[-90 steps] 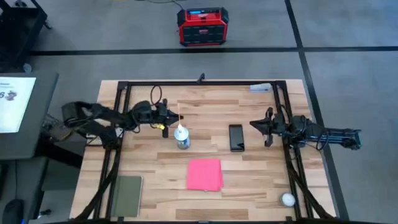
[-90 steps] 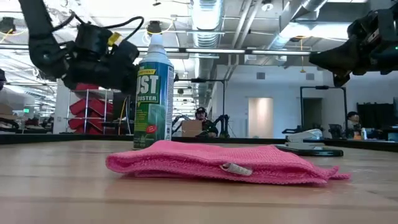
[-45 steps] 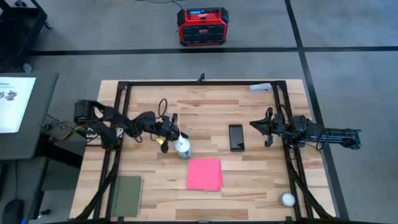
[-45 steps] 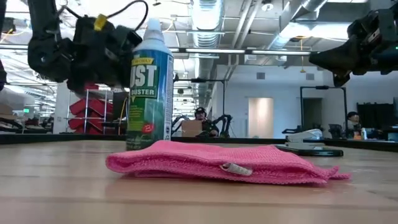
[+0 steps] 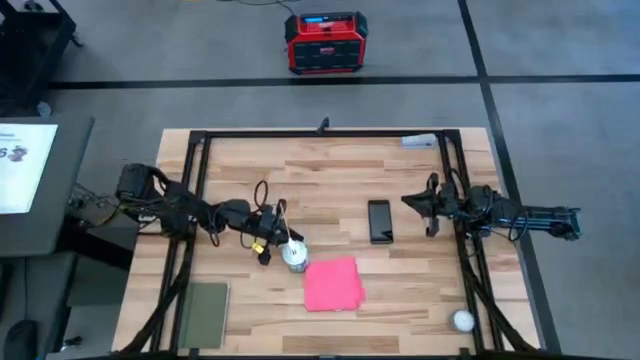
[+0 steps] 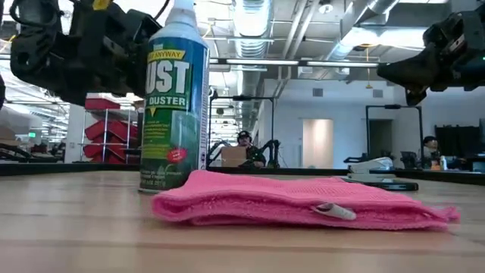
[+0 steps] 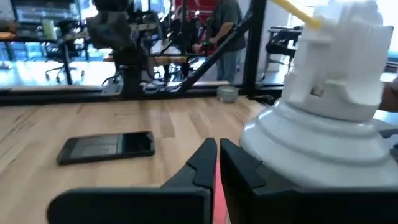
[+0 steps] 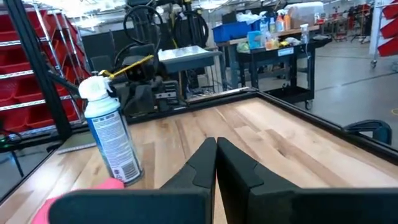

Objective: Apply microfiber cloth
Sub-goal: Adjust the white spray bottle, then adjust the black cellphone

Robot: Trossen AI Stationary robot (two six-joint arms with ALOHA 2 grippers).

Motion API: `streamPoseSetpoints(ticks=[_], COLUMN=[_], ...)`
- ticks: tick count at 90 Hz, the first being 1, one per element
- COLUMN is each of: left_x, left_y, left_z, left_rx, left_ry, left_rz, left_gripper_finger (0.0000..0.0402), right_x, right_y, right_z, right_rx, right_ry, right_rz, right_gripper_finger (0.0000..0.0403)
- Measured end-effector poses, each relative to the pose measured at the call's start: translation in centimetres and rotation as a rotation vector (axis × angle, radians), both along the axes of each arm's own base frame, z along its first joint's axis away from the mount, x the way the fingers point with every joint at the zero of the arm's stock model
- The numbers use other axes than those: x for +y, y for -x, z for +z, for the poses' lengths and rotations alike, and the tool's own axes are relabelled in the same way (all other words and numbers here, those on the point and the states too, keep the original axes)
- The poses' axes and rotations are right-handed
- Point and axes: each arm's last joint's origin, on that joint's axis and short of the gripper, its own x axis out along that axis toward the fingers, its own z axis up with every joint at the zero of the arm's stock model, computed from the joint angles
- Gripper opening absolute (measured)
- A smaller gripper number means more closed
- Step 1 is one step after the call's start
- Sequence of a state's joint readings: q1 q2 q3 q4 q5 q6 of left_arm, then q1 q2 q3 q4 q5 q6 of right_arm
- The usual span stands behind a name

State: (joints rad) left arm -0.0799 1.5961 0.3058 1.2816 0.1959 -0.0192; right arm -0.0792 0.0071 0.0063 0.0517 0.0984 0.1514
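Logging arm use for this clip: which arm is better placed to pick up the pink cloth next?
Probably the left. The left gripper is beside the duster can, right next to the microfiber cloth. The right gripper hangs farther off, beyond the phone.

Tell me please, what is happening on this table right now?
The left gripper, its jaws shut, is low beside the duster can, which stands upright next to a corner of the microfiber cloth. The cloth lies slightly shifted on the table. The right gripper waits in the air beside the phone, jaws shut and holding nothing.
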Motion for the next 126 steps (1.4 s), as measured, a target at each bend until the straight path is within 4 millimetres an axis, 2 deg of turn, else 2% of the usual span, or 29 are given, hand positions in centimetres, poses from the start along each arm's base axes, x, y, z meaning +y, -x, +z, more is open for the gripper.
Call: streamPoseSetpoints(ticks=[13, 29, 40, 56, 66, 74, 87, 95, 107, 114, 126], left_x=[0.5, 3.4, 5.4, 7.7, 8.8, 9.2, 9.6, 9.9, 10.4, 10.7, 10.8], left_y=[0.4, 1.9, 3.8, 7.2, 8.6, 8.7, 6.4, 3.8, -0.8, -3.6, -7.5], left_z=[1.6, 3.6, 4.8, 7.3, 10.6, 13.6, 17.5, 18.3, 17.0, 15.9, 13.4], left_rx=[-0.069, 0.001, 0.076, 0.062, 0.076, 0.126, 0.206, 0.279, 0.372, 0.366, 0.407], left_ry=[-0.082, -0.178, -0.214, -0.362, -0.382, -0.374, -0.354, -0.324, -0.320, -0.311, -0.298], left_rz=[0.022, 0.196, 0.323, 0.525, 0.526, 0.505, 0.407, 0.340, 0.272, 0.234, 0.162], left_gripper_finger=[0.0000, 0.0000, 0.0000, 0.0000, 0.0000, 0.0000, 0.0000, 0.0000, 0.0000, 0.0000, 0.0000], right_x=[0.1, 0.1, 0.1, 0.1, 0.1, 0.1, 0.1, 0.1, 0.1, 0.1, 0.1], right_y=[0.0, 0.1, 0.1, 0.1, 0.1, 0.1, 0.1, 0.1, 0.1, 0.1, 0.1], right_z=[0.1, 0.4, 0.6, 0.6, 0.6, 0.6, 0.7, 0.7, 0.6, 0.5, 0.5], right_rx=[-0.016, -0.021, -0.030, -0.025, -0.026, -0.025, -0.026, -0.026, -0.012, -0.003, 0.002], right_ry=[-0.026, -0.030, -0.023, -0.023, -0.022, -0.021, -0.019, -0.017, -0.013, -0.007, -0.006], right_rz=[0.029, 0.030, 0.030, 0.030, 0.030, 0.030, 0.029, 0.029, 0.029, 0.028, 0.028], right_gripper_finger=[0.0000, 0.0000, 0.0000, 0.0000, 0.0000, 0.0000, 0.0000, 0.0000, 0.0000, 0.0000, 0.0000])
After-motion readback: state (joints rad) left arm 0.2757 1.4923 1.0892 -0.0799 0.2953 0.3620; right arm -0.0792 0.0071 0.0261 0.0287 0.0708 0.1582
